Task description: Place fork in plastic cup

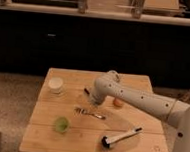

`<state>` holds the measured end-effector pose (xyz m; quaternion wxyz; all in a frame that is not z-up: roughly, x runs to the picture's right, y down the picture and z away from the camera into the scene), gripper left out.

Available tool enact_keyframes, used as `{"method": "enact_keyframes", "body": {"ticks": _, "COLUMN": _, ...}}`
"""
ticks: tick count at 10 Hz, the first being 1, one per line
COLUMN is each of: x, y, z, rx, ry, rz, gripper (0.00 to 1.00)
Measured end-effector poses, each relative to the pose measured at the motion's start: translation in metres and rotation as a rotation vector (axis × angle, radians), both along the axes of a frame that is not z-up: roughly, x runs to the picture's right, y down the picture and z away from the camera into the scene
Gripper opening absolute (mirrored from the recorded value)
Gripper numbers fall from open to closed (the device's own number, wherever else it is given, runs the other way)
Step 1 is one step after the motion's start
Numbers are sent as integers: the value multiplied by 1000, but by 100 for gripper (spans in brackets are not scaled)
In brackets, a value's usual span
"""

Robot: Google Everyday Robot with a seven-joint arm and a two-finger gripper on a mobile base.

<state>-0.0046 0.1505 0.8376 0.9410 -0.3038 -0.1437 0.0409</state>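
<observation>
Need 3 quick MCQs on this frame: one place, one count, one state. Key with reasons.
1. The hand is:
A) over the middle of the table, just beyond the fork
B) off the table
C) inside a cup

2. Cups on the table:
A) one
B) two
C) four

3. The fork:
A) stands in a cup
B) lies flat on the wood
C) hangs off the edge

Key:
1A, the hand is over mid-table, close to the fork.
2B, a pale cup and a green cup.
3B, the fork lies flat, outside both cups.
</observation>
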Motion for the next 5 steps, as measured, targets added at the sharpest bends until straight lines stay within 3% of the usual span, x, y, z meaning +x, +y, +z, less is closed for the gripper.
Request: {"method": "enact_keyframes", "body": {"ticks": 5, "x": -5, "y": 21, "z": 15, "rx": -19, "ry": 8, "rz": -11, "gripper": 80}}
